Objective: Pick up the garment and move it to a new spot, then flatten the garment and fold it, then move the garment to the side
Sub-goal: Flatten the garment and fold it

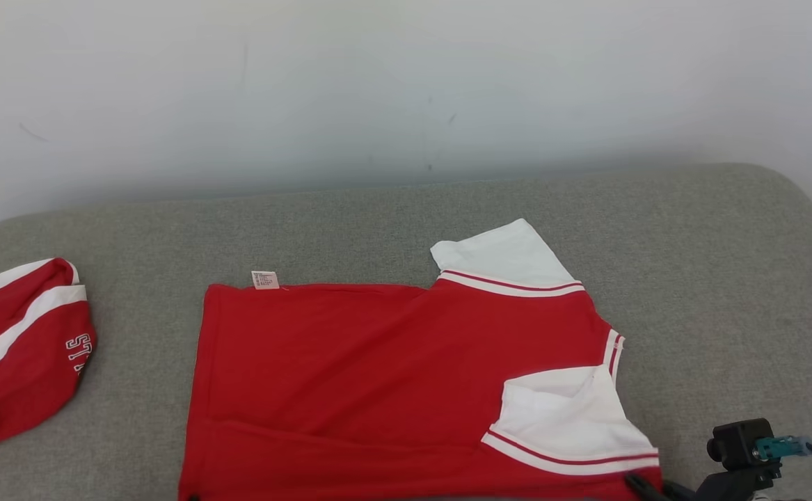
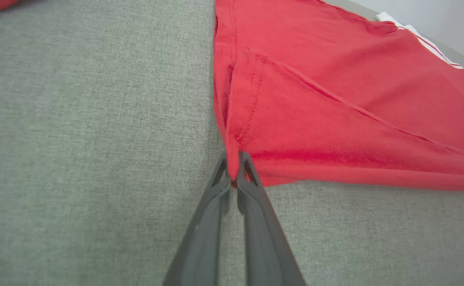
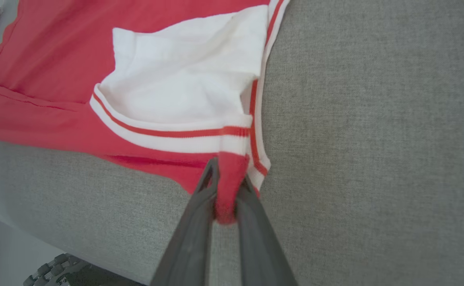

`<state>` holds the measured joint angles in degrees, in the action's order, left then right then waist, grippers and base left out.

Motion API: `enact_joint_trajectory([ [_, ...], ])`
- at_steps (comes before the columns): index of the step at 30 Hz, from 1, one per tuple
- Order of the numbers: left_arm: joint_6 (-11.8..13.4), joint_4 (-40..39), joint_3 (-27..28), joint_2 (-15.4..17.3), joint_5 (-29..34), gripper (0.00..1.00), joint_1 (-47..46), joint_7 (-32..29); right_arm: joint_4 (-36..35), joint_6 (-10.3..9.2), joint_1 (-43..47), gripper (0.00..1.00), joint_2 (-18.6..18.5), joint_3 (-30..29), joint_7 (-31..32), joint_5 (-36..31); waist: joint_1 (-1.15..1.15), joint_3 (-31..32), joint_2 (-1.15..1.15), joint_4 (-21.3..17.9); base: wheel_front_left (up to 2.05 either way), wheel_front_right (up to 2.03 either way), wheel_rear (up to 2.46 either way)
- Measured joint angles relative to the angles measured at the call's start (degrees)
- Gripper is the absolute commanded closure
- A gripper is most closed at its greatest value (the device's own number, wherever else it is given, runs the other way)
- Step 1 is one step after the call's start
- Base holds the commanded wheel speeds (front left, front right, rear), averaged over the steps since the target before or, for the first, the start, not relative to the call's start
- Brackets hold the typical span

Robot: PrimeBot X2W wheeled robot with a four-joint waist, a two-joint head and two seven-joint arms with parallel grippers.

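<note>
From the head view, the garment point(image 1: 378, 362), a red knit shirt with white sleeves edged in ribbed red-and-white bands, lies spread on the grey woven surface point(image 1: 726, 278), close to its front edge and a little right of the middle. One sleeve point(image 1: 503, 257) juts toward the back edge. The other sleeve point(image 1: 566, 410) is folded in over the red body. A small white label point(image 1: 265, 280) pokes out at the shirt's far left corner. A second garment point(image 1: 16, 348), red with white stripes and lettering, sits bunched at the left edge, well apart from the shirt. A pale wall point(image 1: 378, 90) rises behind the back edge.

In the left wrist view, the left gripper point(image 2: 233, 167) has its long dark fingers pressed together on the shirt's near hem corner. A stitched fold ridge runs across the smooth red cloth beyond it.

In the right wrist view, the right gripper point(image 3: 226, 186) pinches a small tuck of red cloth just beside the ribbed band of the folded-in sleeve, near the surface's front edge. Bare grey weave lies to one side of it.
</note>
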<state>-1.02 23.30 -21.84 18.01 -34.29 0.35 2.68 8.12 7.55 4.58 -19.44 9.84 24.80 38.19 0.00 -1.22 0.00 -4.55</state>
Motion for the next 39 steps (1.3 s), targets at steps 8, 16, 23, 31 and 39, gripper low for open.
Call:
enact_joint_trajectory([
  [8,1.1,-2.8,1.1,0.6,-0.4,0.0,0.4,1.9,-3.7,-0.01,1.4,0.0,1.2,-4.7,0.2,-0.9,0.0,-0.1,0.0,0.9,0.0,0.0,0.0],
  [16,4.3,-7.7,3.4,2.0,2.2,0.0,0.5,9.0,-8.1,-0.01,-0.6,0.0,2.7,-5.8,-8.6,-2.3,0.0,-0.1,0.0,1.1,0.0,0.0,0.0],
  [23,7.9,-11.3,5.4,1.9,6.0,0.0,0.4,11.7,-4.0,-0.01,-5.2,0.0,3.4,-4.8,-21.2,-7.8,0.0,0.8,0.0,1.4,0.0,0.0,0.0],
  [31,10.7,-12.3,7.2,2.0,8.6,0.0,0.6,12.1,1.9,-0.01,-7.4,0.0,4.2,-6.2,-28.3,-12.2,0.0,1.6,0.0,1.9,0.0,0.0,0.0],
  [39,13.7,-15.8,10.9,3.5,11.7,0.0,2.9,12.2,4.0,-0.01,-8.0,0.0,7.1,-8.1,-31.4,-13.5,0.0,1.8,0.0,2.8,0.0,0.0,0.0],
])
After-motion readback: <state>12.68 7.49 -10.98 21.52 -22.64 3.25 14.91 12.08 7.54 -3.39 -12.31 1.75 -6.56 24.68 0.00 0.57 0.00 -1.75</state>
